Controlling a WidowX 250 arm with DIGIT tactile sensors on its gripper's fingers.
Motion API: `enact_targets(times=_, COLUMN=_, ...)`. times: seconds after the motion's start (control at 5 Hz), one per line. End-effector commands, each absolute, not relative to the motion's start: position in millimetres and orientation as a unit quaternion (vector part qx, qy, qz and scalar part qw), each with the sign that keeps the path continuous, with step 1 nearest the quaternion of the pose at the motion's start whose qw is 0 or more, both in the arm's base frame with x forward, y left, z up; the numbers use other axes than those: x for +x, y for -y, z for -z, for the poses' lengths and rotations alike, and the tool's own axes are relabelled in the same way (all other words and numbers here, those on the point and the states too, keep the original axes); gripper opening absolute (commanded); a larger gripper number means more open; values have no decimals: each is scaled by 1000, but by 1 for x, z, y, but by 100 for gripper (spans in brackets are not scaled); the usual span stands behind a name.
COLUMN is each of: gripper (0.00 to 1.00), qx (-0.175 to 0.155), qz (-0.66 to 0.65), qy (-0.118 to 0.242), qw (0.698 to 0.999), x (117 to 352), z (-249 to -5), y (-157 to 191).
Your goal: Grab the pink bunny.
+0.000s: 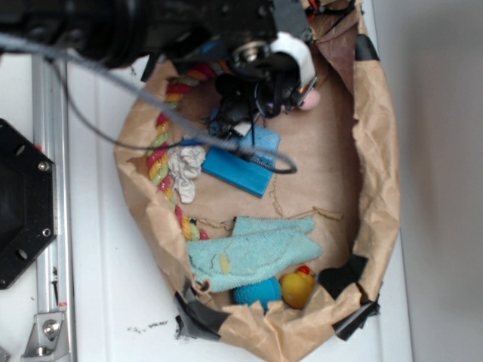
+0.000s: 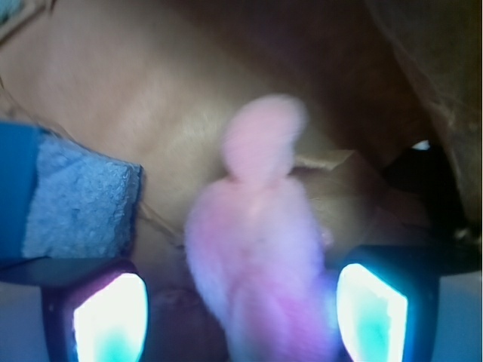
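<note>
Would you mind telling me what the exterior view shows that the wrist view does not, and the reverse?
Only the exterior view shows the rope toy, yellow duck and taped paper rim. Only the wrist view shows the pincer open, one lit finger pad on each side of the pink bunny, not visibly clamping it. Both share the bunny, a mere pink sliver beside the arm from outside, the blue sponge and the brown paper floor.

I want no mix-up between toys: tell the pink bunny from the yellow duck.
The pink bunny is pale pink and fuzzy; the yellow duck is smooth yellow with a red spot on top. The bunny lies between the open gripper's fingers; the duck sits far off beside a blue cloth. Both are small toys.
</note>
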State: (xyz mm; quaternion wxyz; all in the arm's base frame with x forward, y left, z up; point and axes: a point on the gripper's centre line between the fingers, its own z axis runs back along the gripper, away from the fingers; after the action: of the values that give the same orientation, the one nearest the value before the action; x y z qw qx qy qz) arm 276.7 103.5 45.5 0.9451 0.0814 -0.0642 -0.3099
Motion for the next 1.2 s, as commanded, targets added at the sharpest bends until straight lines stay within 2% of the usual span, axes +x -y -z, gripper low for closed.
enact_targets(times=0.0, gripper=100, qx=10, qz=308, qy=-22, qw=951, x=281, z=-20, y=-121)
enact_targets(times=0.2, gripper=0, qx=12, qz=310, qy=-11, qw=951, x=283, z=-24, y=-118)
enact_targets(times=0.6, gripper=0, qx=21, qz=340, qy=25, qw=940, x=277, z=-50, y=-95)
enact_targets(times=0.8, gripper=0, qx=26, qz=321, qy=51, qw=945, x=275, z=-83, y=-81)
enact_targets(times=1.0, gripper=0, qx=16, qz=287, qy=105, qw=952, x=278, z=-134, y=-44)
